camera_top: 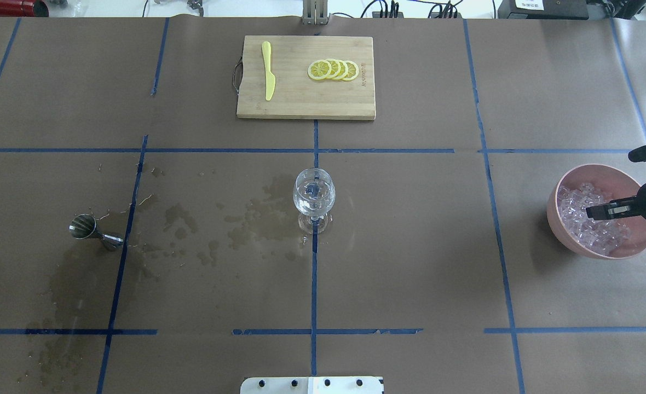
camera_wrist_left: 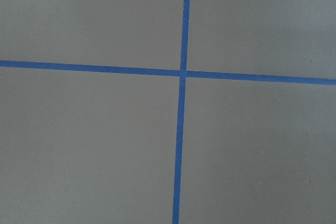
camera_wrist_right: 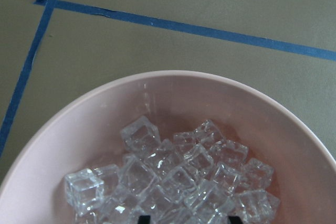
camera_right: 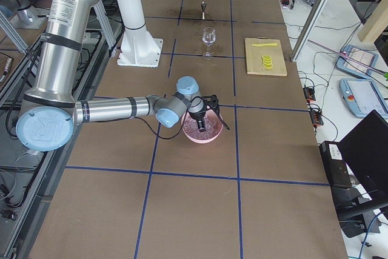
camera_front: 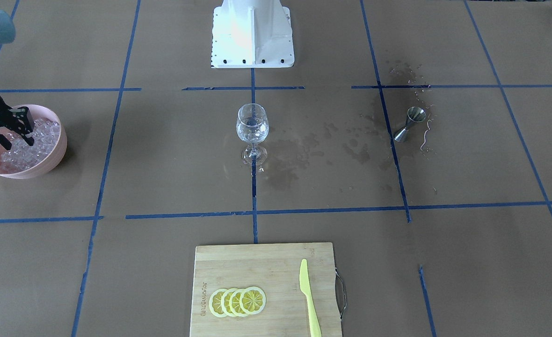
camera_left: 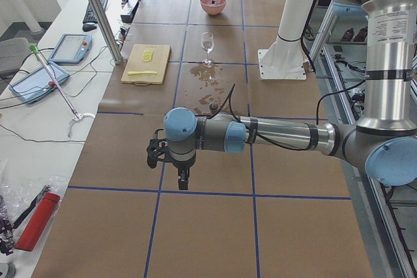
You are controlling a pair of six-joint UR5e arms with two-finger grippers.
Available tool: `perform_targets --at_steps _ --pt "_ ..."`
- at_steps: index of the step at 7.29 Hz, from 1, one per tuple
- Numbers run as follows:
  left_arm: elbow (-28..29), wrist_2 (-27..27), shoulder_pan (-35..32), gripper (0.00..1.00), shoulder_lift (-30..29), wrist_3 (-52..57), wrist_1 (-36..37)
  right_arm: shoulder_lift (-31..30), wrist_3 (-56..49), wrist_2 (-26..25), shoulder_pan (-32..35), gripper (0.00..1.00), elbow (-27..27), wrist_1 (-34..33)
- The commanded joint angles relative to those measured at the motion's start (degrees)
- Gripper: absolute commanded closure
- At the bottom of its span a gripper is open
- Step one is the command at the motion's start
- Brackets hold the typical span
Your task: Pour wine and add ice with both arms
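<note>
In bowl (camera_front: 47, 166), right claw (camera_front: 18, 142) among ice (camera_front: 47, 133)

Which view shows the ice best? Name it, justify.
Right wrist-mounted: the ice is close, single cubes distinct in the pink bowl. Overhead and front-facing show a small heap partly behind the right pincer. Side views show it tiny; left wrist-mounted shows none.

Bright, even light falls from above. You see one soft shadow beside the pink bowl (camera_front: 57, 159), on the side away from the right gripper (camera_front: 18, 141). Glare bleaches the white base (camera_front: 252, 32). The ice (camera_wrist_right: 173, 177) ahead of that gripper's fingertips is sharp, with small highlights.
</note>
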Motion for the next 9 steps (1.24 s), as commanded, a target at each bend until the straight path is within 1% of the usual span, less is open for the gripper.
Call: perform_targets --at_steps 1,3,5,6,7,8,9 --pt "0.0 0.0 0.0 0.0 0.0 0.09 0.0 0.04 -0.33 0.1 -0.01 1.0 0.0 0.01" --pt "0.09 -0.09 0.08 0.0 0.0 0.09 -0.08 0.04 -0.6 0.27 0.17 1.0 1.39 -0.07" --pt "0.09 -0.09 0.08 0.0 0.0 0.0 -0.08 -0.22 -0.6 1.41 1.48 1.0 7.17 -1.03" --pt "0.09 -0.09 0.08 0.0 0.0 0.0 0.0 0.21 -0.51 1.5 2.18 1.0 9.55 -3.3" --pt "0.09 -0.09 0.08 0.0 0.0 0.0 -0.08 0.91 -0.51 1.94 2.37 1.0 14.28 -9.68" --pt "0.09 -0.09 0.08 0.0 0.0 0.0 -0.08 3.7 -0.08 2.12 2.54 1.0 17.28 -14.53" --pt "0.0 -0.09 0.08 0.0 0.0 0.0 -0.08 7.38 0.1 2.12 2.46 1.0 17.92 -17.36"
